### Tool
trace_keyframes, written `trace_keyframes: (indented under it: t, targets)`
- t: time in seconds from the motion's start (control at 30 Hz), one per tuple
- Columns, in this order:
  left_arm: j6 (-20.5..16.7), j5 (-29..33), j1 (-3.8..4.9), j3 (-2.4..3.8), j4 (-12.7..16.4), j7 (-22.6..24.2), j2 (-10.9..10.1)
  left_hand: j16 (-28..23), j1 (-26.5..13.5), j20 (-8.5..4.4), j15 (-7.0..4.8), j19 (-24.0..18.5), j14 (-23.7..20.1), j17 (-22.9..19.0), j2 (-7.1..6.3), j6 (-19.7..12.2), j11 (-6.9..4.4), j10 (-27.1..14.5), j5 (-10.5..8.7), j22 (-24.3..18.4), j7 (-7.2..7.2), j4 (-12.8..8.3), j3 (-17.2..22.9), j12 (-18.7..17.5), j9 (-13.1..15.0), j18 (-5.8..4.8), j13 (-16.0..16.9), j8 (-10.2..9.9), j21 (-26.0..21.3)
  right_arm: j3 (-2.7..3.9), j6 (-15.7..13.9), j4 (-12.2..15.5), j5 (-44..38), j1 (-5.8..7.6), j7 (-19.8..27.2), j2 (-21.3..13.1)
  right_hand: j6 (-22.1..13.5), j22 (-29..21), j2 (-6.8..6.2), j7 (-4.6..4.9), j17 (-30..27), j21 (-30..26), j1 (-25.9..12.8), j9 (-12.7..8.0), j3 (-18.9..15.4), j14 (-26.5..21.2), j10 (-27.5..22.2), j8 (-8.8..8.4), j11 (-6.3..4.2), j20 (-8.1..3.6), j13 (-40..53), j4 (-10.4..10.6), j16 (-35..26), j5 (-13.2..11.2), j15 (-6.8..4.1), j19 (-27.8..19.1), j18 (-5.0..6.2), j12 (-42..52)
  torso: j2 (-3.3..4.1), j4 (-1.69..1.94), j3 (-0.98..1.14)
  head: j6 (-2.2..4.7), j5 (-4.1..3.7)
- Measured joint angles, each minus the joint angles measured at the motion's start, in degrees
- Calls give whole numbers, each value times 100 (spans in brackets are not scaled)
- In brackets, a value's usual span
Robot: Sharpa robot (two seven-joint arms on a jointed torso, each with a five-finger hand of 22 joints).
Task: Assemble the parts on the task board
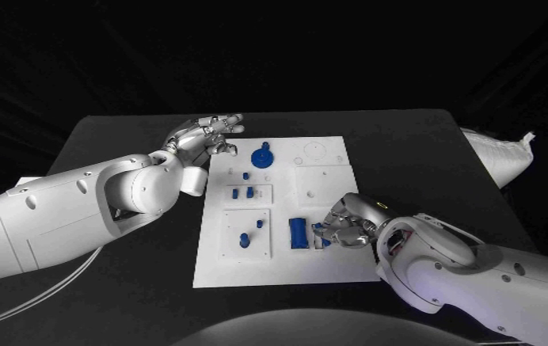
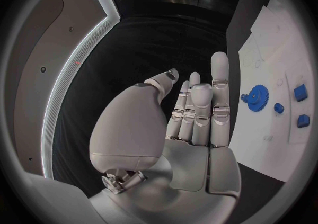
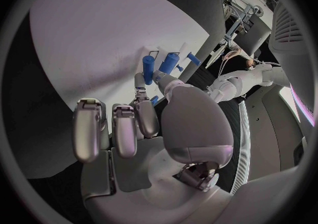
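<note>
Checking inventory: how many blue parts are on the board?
8 blue parts: gear, peg far end; two mid-board; two near-left; two by right robot hand; more maybe hidden.

I see a white task board (image 1: 325, 271) on my black table (image 1: 423, 140). Beside my silver left hand (image 1: 206, 142) sits a blue gear (image 1: 263, 157); by my silver right hand (image 1: 346, 223) stands a blue block (image 1: 297, 232).

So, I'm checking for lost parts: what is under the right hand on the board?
The right hand rests over the white board's near right part, beside a blue block. A small blue piece shows at its fingers; anything beneath the palm is covered.
</note>
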Motion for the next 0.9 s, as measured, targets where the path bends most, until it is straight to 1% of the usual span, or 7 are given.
trace_keyframes:
  t: [0.07,0.17,0.27,0.63,0.7,0.77,0.9]
  targets:
    - [2,0,0,0,-1,-1,0,0,0,0,0,0,0,0,0,0,0,0,0,0,0,0,0,0,0,0,0,0,0,-1,11,-6,8,0,-13,6,1,0,6,-1,0,0,-6,42,-40,1,-9,44,-29,-35,0,7,0,22,-1,-6,1,0,0,0,1,-2,0]
    - [6,0,0,0,-1,-4,0,0,0,0,0,0,0,0,0,0,0,0,0,0,0,0,0,0,0,0,0,0,0,-4,32,-12,17,-3,-32,14,4,0,7,-3,0,0,-7,138,-114,-1,-12,111,-46,-41,0,-16,0,32,-43,0,1,96,-1,-1,1,-3,0]
    - [11,-1,0,0,-1,-7,0,0,0,0,0,0,0,-1,0,0,0,0,0,0,0,0,0,1,0,0,0,0,0,-4,56,-14,18,-3,-48,20,38,-1,29,3,0,0,-30,229,-167,10,-14,189,-96,-82,-1,-23,0,64,-72,0,1,224,0,-1,1,-3,0]
    - [24,-2,0,0,3,-17,-1,0,0,0,0,0,0,-9,0,0,0,0,0,1,0,0,0,22,0,0,-1,0,0,-3,136,-24,1,-3,-77,48,72,-2,73,-29,-1,0,-73,357,-268,10,-16,262,-98,-81,-1,16,0,64,-72,0,2,291,0,-1,0,-15,-2]
    - [26,-2,0,0,3,-19,-1,0,0,0,0,0,0,-9,0,0,0,0,0,1,0,0,0,22,0,0,-1,0,0,-1,143,-27,-2,-2,-82,54,80,-2,73,-36,-1,0,-73,367,-284,10,-16,264,-97,-102,-1,1,0,64,-72,-20,1,291,0,0,0,-16,3]
    - [28,-2,0,0,3,-21,-1,0,0,0,0,0,0,-9,0,0,0,0,0,1,0,0,0,22,0,0,-1,0,0,0,150,-31,-5,-1,-87,62,89,-2,75,-45,-1,0,-75,380,-307,-10,-16,266,-97,-121,-1,24,0,87,-91,-1,1,291,0,0,0,-16,8]
    - [32,-3,0,0,5,-23,-1,0,0,0,0,0,0,-9,0,0,0,0,0,1,0,0,0,22,0,0,-1,0,0,0,158,-42,-9,-1,-90,78,116,-2,126,-71,-1,2,-126,435,-339,10,5,318,-118,-121,-1,56,0,87,-113,0,1,312,0,1,-1,-11,10]
